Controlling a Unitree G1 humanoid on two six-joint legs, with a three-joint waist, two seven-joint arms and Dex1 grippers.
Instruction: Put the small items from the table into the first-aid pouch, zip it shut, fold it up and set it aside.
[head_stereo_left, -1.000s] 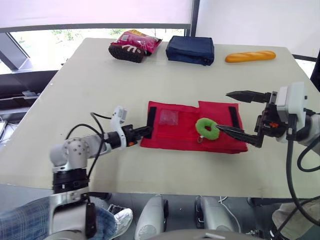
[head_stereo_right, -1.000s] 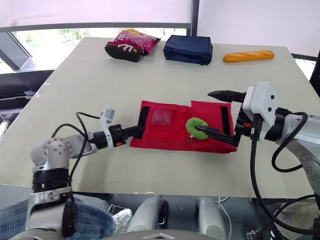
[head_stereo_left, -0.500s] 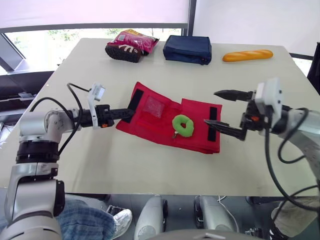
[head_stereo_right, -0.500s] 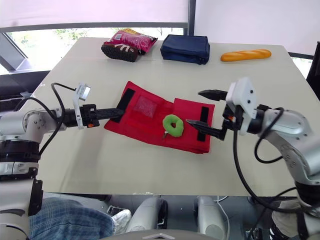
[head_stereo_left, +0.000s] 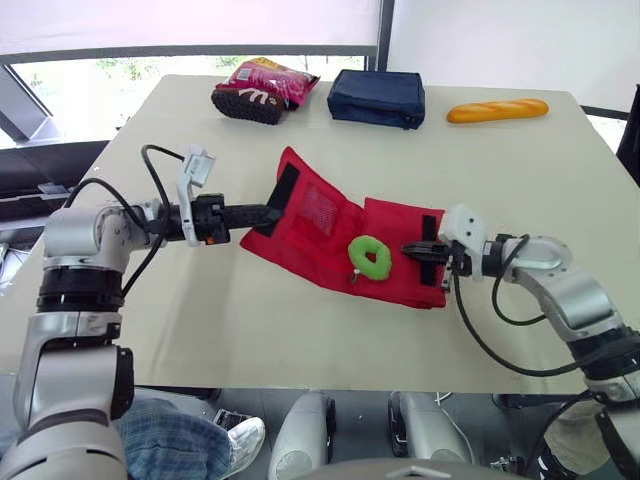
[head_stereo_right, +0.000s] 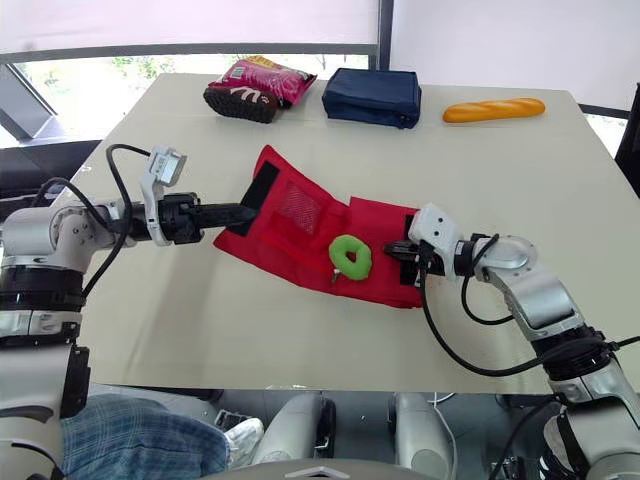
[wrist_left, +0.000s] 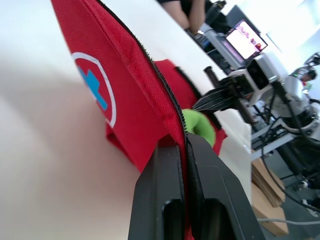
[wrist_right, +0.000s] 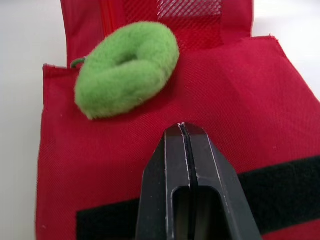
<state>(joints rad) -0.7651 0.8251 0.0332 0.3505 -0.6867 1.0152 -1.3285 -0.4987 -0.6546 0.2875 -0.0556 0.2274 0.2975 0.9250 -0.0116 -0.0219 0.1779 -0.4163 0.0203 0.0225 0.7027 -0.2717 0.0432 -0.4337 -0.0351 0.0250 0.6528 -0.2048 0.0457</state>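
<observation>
The red first-aid pouch (head_stereo_left: 300, 245) lies unfolded in the middle of the table, with black velcro strips at both ends. A fuzzy green ring (head_stereo_left: 370, 257) rests on top of it. My left gripper (head_stereo_left: 272, 211) is shut on the pouch's left edge and holds that edge raised off the table; in the left wrist view the red fabric (wrist_left: 150, 95) runs between my fingers. My right gripper (head_stereo_left: 408, 250) is shut with nothing between its fingers. Its tips (wrist_right: 182, 127) sit on the pouch's right part, just right of the green ring (wrist_right: 127, 75).
At the far side of the beige table (head_stereo_left: 200, 320) lie a pink snack bag (head_stereo_left: 265, 90), a navy blue pouch (head_stereo_left: 380, 98) and a bread-shaped toy (head_stereo_left: 498, 110). The table's front edge runs close below my arms.
My right gripper has gone from wide open to shut and come down onto the pouch's right part. My left gripper has lifted the pouch's left edge, slanting the pouch.
</observation>
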